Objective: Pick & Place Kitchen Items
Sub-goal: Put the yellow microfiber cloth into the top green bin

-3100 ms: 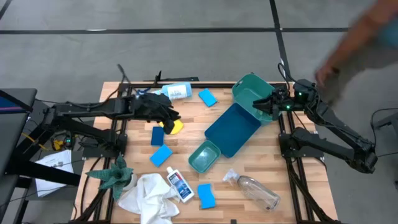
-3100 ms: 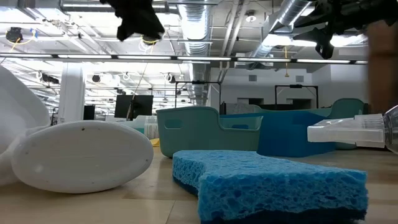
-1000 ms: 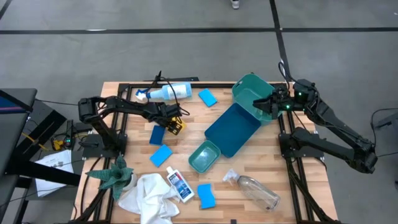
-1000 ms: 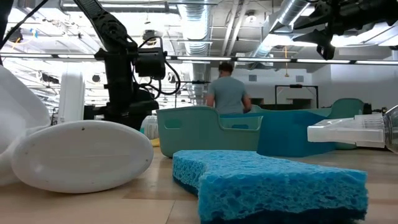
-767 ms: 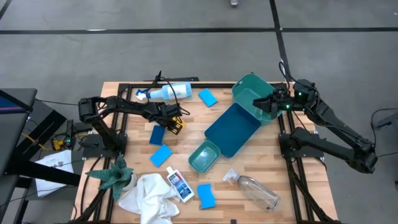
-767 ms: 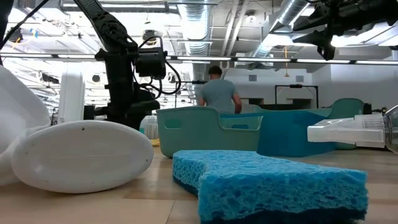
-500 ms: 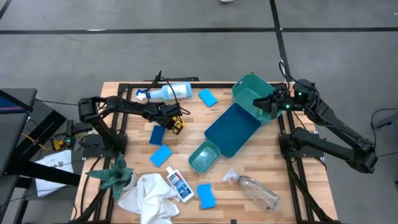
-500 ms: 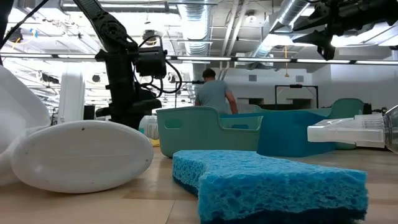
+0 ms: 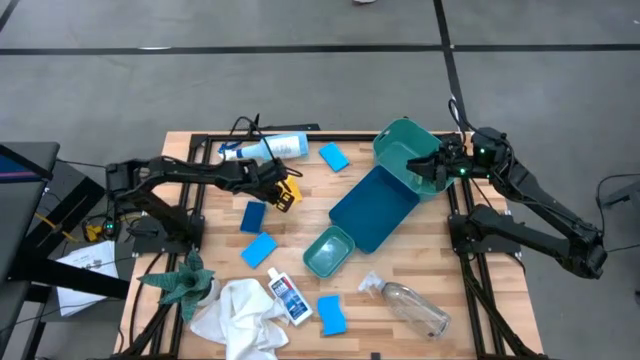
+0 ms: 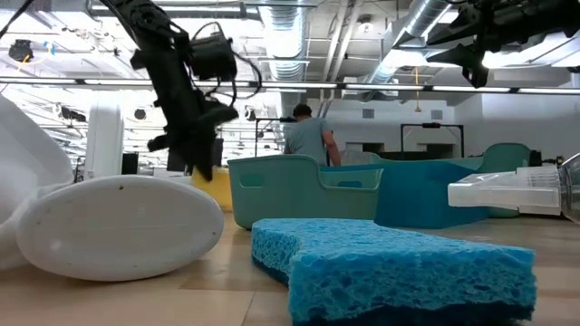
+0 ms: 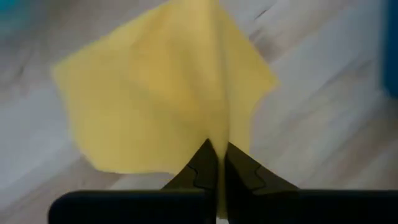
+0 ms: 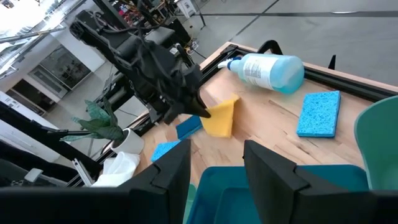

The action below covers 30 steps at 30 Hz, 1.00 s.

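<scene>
Sitting in the middle of the high view's wooden table (image 9: 400,262) are the big blue bin (image 9: 372,208) and the teal tubs (image 9: 405,150), with the right gripper (image 9: 432,170) parked over the upper-right teal tub, fingers partway open and holding nothing. Left gripper (image 9: 284,192) is left of center, fingers pinched tight on the thin yellow cloth, which hangs clear of the wood in the right wrist view (image 12: 221,117). Spray bottle (image 9: 268,149) lies near the top edge, blue sponges (image 9: 258,249) are scattered around, and the white cloth (image 9: 240,318) is at the bottom left.
</scene>
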Each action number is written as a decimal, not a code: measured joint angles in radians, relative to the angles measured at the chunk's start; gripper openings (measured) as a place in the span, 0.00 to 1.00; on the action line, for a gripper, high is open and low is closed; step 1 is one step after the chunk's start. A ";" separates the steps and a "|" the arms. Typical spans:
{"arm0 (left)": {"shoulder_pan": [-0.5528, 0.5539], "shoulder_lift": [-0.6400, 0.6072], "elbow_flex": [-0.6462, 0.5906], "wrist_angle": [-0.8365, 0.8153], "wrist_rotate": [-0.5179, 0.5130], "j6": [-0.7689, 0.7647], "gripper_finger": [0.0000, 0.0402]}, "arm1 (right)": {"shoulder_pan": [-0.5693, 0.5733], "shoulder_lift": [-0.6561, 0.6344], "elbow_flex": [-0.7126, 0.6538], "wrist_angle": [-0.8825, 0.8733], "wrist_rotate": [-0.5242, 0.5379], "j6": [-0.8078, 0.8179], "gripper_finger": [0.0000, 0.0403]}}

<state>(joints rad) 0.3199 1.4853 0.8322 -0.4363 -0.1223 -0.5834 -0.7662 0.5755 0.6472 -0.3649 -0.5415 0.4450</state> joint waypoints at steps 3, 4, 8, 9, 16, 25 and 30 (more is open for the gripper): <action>-0.009 -0.053 0.002 0.042 0.016 0.026 0.00 | 0.000 0.000 0.000 0.001 -0.001 0.002 0.35; -0.013 -0.070 0.002 0.050 0.020 0.027 0.00 | 0.000 0.000 0.000 0.003 -0.002 0.008 0.35; -0.037 -0.131 0.002 0.104 0.023 0.027 0.00 | 0.001 0.000 0.000 0.018 -0.008 0.026 0.35; -0.042 -0.145 0.002 0.113 0.023 0.026 0.00 | 0.002 0.000 0.000 0.023 -0.008 0.028 0.35; -0.087 -0.177 0.003 0.178 0.021 0.026 0.00 | 0.029 0.000 0.000 0.099 -0.006 0.046 0.35; -0.128 -0.161 0.003 0.202 0.020 0.019 0.00 | 0.087 0.040 0.000 0.128 0.042 0.052 0.35; -0.141 -0.163 0.003 0.241 0.019 0.018 0.00 | 0.142 0.101 0.000 0.272 0.053 0.075 0.35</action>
<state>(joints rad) 0.1786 1.3228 0.8352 -0.1953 -0.1036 -0.5655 -0.6245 0.6767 0.6468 -0.0929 -0.4881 0.5196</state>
